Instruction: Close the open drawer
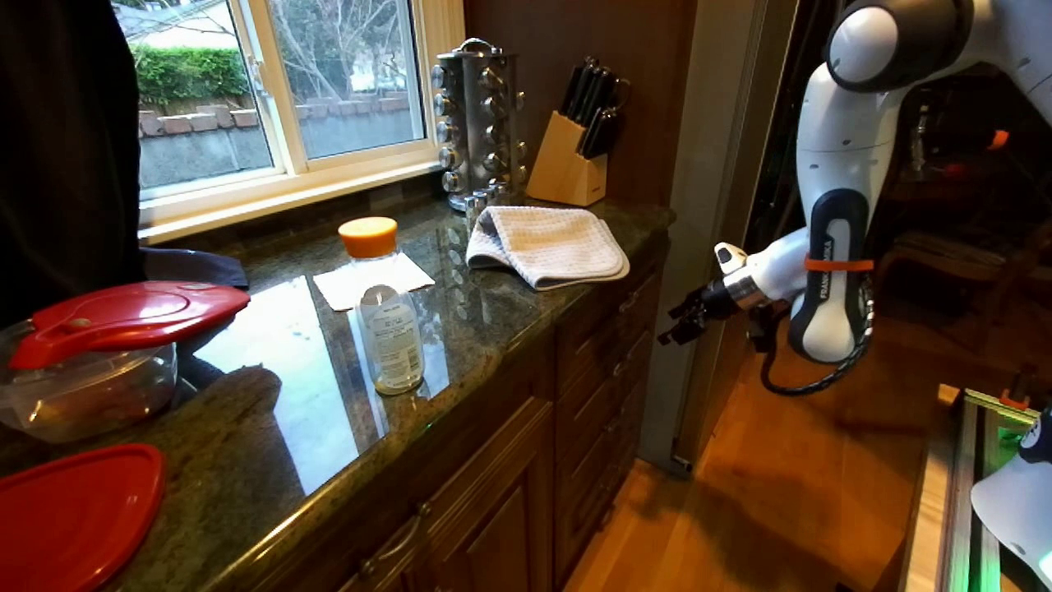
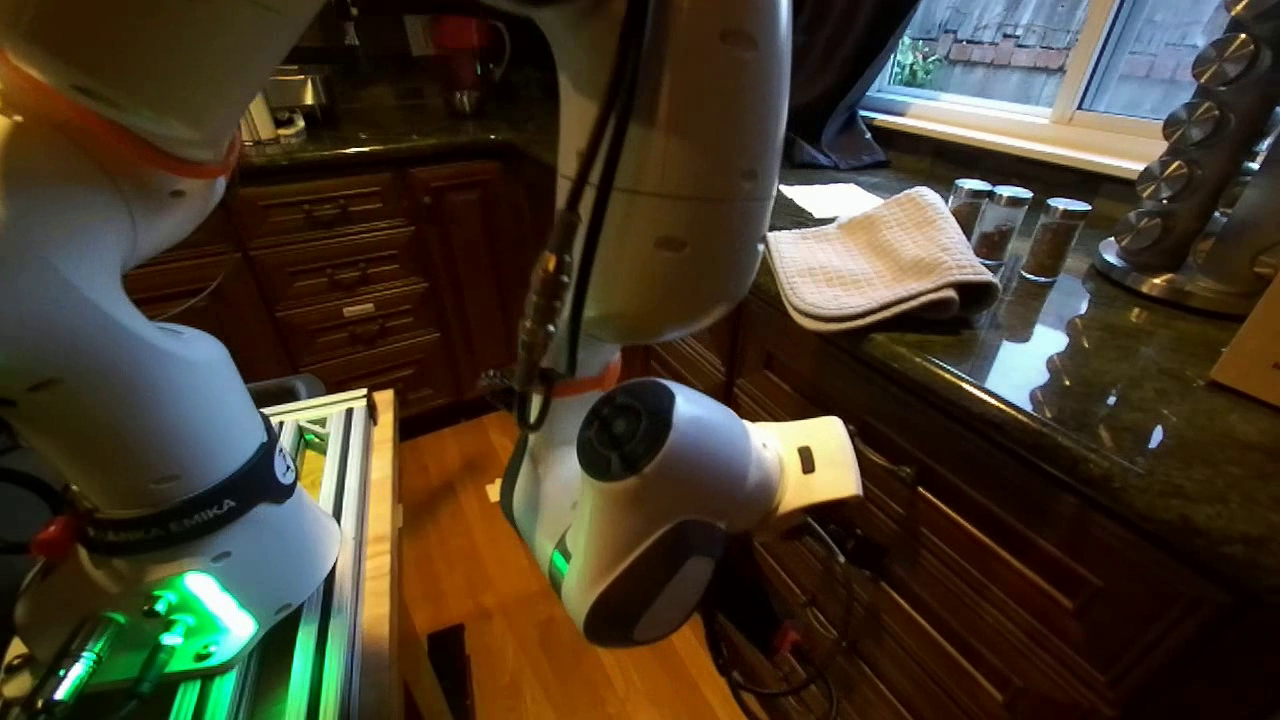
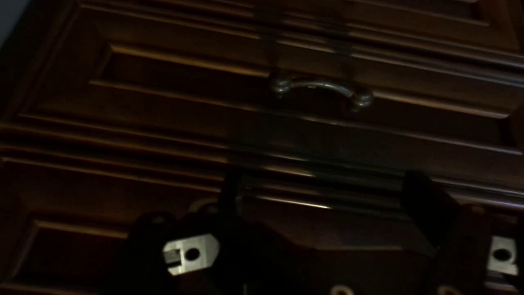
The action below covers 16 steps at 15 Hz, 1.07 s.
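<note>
No drawer with pale box sides or dark contents shows standing open in any view. Its inside is out of view. Dark brown fronts with metal handles (image 1: 596,403) stand under the counter and look flush in an exterior view. In the wrist view, a dark brown front (image 3: 172,98) with a curved metal handle (image 3: 321,85) fills the upper part. My gripper (image 3: 323,186) is open and empty, its dark fingers wide apart over the seam below that front. In an exterior view the gripper (image 1: 671,326) appears apart from the fronts. Elsewhere the arm mostly hides it.
The dark stone counter (image 1: 460,362) overhangs the fronts. A folded towel (image 1: 542,242) lies near its edge, with a knife block (image 1: 571,160) and a spice rack (image 1: 481,123) behind. A clear bottle (image 1: 390,345) stands nearer the camera. The robot's base bench (image 2: 375,500) is across the wood floor.
</note>
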Available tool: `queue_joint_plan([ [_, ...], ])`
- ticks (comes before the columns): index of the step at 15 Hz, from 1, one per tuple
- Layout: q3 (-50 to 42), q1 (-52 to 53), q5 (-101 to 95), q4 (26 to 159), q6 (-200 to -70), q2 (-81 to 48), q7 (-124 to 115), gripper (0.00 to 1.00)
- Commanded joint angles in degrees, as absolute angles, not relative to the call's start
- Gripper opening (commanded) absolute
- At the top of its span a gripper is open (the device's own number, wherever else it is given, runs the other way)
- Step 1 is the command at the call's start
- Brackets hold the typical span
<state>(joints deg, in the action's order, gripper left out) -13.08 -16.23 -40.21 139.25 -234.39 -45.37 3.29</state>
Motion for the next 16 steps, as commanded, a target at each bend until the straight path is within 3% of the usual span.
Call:
queue_joint_plan([
  [1,-18.00,-12.84,-48.16,151.85,-224.95,-30.92,-0.48,1.00],
  [6,-20.90,-11.82,-63.13,158.12,-212.38,-14.70,-10.36,1.00],
  [11,-18.10,-12.81,-79.19,158.20,-199.80,-0.34,-30.81,1.00],
  [15,-16.67,-11.77,-87.05,156.63,-195.20,3.04,-46.76,1.00],
  [16,-17.00,-12.27,-83.57,156.33,-197.37,0.96,-39.96,1.00],
])
